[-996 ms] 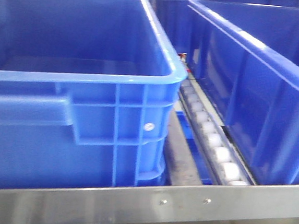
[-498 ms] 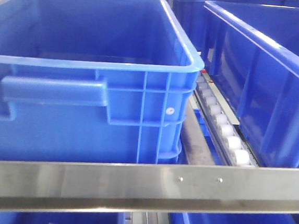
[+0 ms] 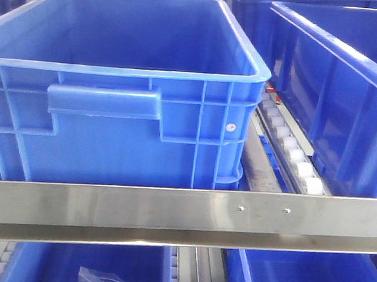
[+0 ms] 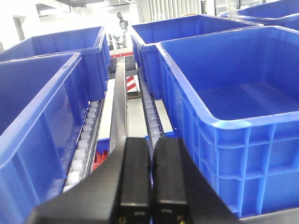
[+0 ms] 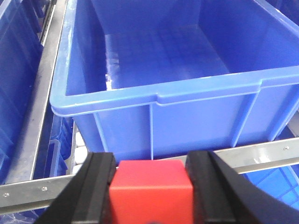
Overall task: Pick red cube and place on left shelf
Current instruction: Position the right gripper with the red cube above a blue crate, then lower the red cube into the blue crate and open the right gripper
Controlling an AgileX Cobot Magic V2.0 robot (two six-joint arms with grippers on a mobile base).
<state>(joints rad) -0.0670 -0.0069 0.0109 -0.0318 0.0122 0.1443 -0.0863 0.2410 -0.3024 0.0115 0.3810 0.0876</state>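
The red cube [image 5: 150,189] is clamped in the right end effector [image 5: 152,184], just before a blue crate [image 5: 163,107] on the left shelf [image 3: 136,209]. The left end effector [image 4: 151,182] is pressed together, empty.

Light's coming down from overhead and everything's looking bright and even, with barely any shadow pooling inside the bins. In the front view the steel rail [image 3: 169,212] is throwing back a soft whitish sheen, the near crate [image 3: 115,68] is catching pale highlights along its rim, and the whole picture is looking a bit soft and grainy. Left wrist view: the far hall [image 4: 28,14] is blowing out to white, while the left gripper [image 4: 151,147] is sitting dark and slightly blurred up close. Right wrist view: the red cube [image 5: 150,191] is going fuzzy at the near edge, and the crate floor [image 5: 163,51] is glinting.
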